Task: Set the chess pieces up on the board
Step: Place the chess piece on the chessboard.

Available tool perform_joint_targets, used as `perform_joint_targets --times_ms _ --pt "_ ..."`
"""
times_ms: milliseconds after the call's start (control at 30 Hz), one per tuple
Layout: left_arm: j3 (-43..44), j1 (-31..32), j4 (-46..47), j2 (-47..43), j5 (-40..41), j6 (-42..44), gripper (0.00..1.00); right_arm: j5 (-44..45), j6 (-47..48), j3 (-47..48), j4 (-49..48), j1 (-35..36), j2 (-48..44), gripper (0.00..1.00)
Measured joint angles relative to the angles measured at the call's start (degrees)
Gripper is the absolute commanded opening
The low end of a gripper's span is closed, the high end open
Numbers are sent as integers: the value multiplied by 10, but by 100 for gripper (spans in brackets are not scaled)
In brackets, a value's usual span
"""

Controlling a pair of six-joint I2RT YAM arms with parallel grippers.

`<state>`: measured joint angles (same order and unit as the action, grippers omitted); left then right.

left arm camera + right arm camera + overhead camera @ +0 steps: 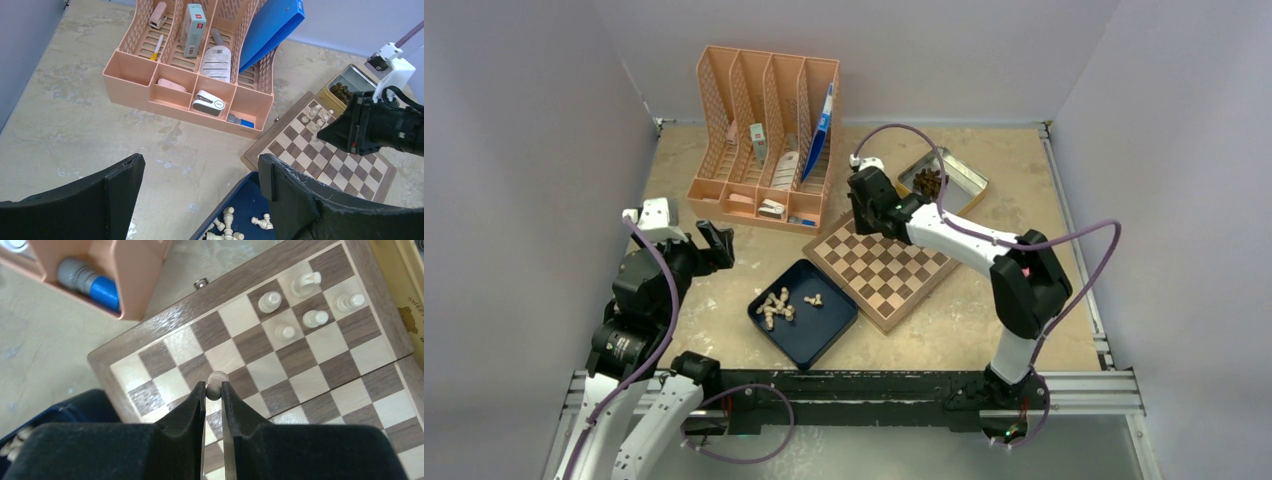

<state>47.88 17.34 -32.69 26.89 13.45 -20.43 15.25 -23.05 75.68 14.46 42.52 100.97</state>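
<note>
The right jaws are closed to a narrow gap on one small pale beige wooden chess piece [216, 381], gripped just below its rounded head. The piece's long axis runs in line with the fingers [192, 405] and points down at the square flat wooden chessboard of light tan and dark brown checks [165, 325]. The piece hangs over the checked field, a few squares in from one rim. The pictures do not show whether its base touches the board.

Five standing pale pieces [286, 331] occupy one corner of the board. In the right wrist view they lie ahead and to the right of the jaws, with bare squares between. The coming move probably depends on this offset: carry the piece across, keep it upright, then lower it.

The left jaws stand wide open and hold nothing, well apart from the board. The dark blue square tray [824, 345] sits just beside the board and holds loose pale pieces [776, 305] lying on their sides. The left arm is nearer the tray and the right arm is nearer the board.

A yellow metal tin [395, 270] just beside the occupied corner carries lettering that starts "SWEET"; the rest is cut off. Labels in the peach plastic organiser [764, 130] beyond the board are too small to read.
</note>
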Motion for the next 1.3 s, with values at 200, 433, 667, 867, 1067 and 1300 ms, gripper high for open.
perform_joint_targets --times_ms 200,433,667,867,1067,1300 --pt "0 0 0 1 -3 0 84 8 2 24 -2 -23 49 17" --pt "0 0 0 1 -4 0 84 18 4 30 -1 -40 75 17" --pt "0 0 0 1 -4 0 84 17 6 31 -9 -50 75 17" --pt "0 0 0 1 -4 0 84 13 6 31 -14 -52 79 19" --pt "0 0 0 1 -4 0 84 5 6 31 -14 -52 90 20" --pt "0 0 0 1 -4 0 84 3 6 31 -15 -52 92 22"
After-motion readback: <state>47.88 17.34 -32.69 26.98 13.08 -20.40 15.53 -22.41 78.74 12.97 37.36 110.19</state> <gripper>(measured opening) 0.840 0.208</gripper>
